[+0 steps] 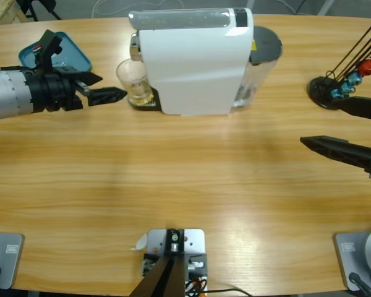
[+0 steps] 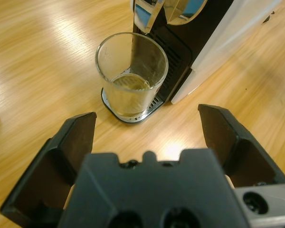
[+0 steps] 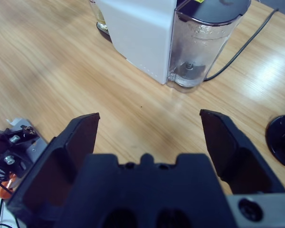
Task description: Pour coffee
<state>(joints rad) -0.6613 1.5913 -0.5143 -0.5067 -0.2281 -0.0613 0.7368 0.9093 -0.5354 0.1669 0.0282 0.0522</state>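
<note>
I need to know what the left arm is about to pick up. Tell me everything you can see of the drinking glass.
The glass is small, clear and smooth-walled, widening slightly to an open rim. It stands upright on the drip tray at the front of the white coffee machine, under its spout. A shallow pool of clear, pale yellowish liquid covers its bottom. Nothing grips it: the left gripper faces it with jaws open, short of touching. A teal tray lies apart, beyond the arm.

Bright even overhead light; pale glare streaks on wooden table [image 1: 191, 179]; soft faint shadows; left wrist view slightly blurred at edges.
</note>
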